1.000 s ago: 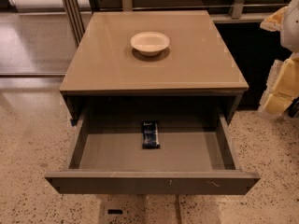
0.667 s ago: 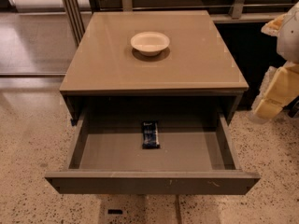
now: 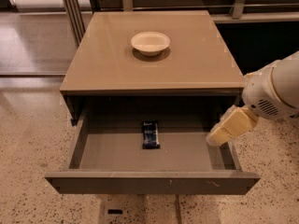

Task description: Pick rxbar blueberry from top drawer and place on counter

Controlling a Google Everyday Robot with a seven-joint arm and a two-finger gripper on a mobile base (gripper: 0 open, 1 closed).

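Note:
The rxbar blueberry [image 3: 150, 134] lies flat in its dark blue wrapper on the grey floor of the open top drawer [image 3: 149, 181], near the middle. The glossy tan counter [image 3: 196, 64] is the cabinet's top, above the drawer. My gripper [image 3: 223, 132] comes in from the right on a white arm [image 3: 275, 90]. Its cream tip hangs over the drawer's right side, well to the right of the bar and apart from it. It holds nothing that I can see.
A pale shallow bowl [image 3: 150, 43] stands on the counter toward the back middle. Speckled terrazzo floor [image 3: 28, 148] surrounds the cabinet. Metal posts [image 3: 72, 8] and a dark low rail stand behind it.
The arm has swung in from the right edge and down toward the drawer's right side. The bar, bowl and drawer have not moved.

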